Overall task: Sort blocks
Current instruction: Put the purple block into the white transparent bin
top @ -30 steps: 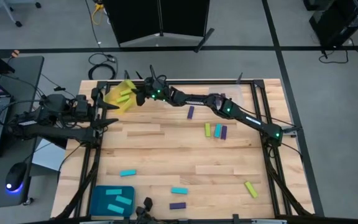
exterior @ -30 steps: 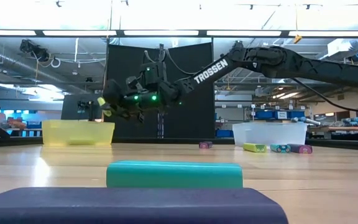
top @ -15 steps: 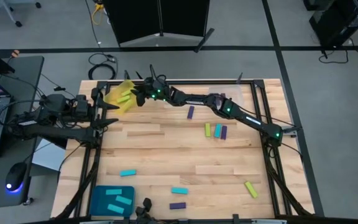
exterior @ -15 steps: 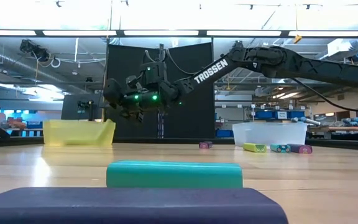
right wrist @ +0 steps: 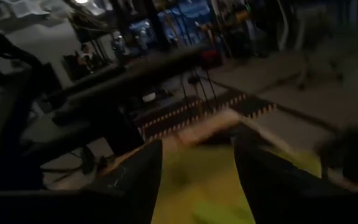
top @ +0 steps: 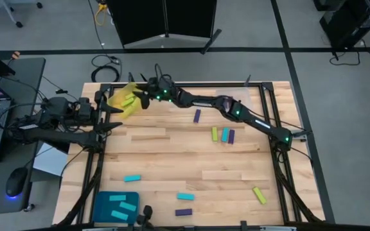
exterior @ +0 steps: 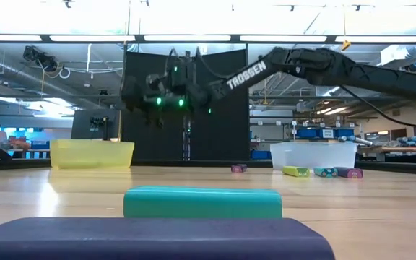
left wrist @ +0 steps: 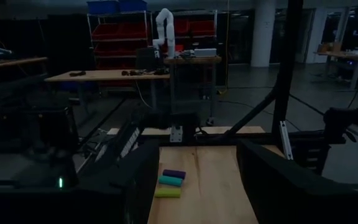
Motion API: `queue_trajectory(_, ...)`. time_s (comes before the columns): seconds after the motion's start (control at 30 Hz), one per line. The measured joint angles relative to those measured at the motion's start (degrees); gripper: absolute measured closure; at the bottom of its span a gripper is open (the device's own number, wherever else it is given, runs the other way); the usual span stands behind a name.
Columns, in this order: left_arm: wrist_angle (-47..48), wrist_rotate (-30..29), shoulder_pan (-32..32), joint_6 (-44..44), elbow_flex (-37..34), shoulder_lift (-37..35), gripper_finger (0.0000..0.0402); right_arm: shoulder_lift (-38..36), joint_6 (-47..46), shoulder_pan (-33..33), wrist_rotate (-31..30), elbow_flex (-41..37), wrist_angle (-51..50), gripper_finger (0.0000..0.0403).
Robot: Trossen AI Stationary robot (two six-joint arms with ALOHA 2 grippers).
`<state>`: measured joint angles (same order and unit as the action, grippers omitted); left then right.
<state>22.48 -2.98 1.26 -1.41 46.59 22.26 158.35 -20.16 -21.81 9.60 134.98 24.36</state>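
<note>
My right gripper hovers open above the yellow tray at the table's far left. Nothing is between its fingers; the right wrist view looks down into the tray. Yellow-green blocks lie inside that tray. In the low view the right gripper hangs well above the yellow tray. Loose blocks lie flat on the table: a purple one, a yellow-green, cyan and purple row, and several nearer the front. My left gripper waits open at the left edge.
A teal tray holding cyan blocks sits at the near left corner. A clear tray stands at the far right. Cyan blocks, a purple one and a yellow-green one lie near the front. The table's middle is bare wood.
My right gripper has let go of the yellow-green block that showed at its fingertips above the yellow tray; the block no longer shows there. The gripper has then risen above the tray and rolled a little.
</note>
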Motion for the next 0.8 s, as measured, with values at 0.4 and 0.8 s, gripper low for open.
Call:
queue_trajectory(0.4,2.1,-4.1,0.0,1.6,0.0,0.0,0.0179,-11.0,14.2,3.9,-4.5,0.0,-10.2,0.0286)
queue_trajectory(0.8,2.6,-6.0,0.0,1.7,0.0,1.4,0.0179,-21.6,17.8,8.3,-8.6,-18.5,-1.7,0.0396)
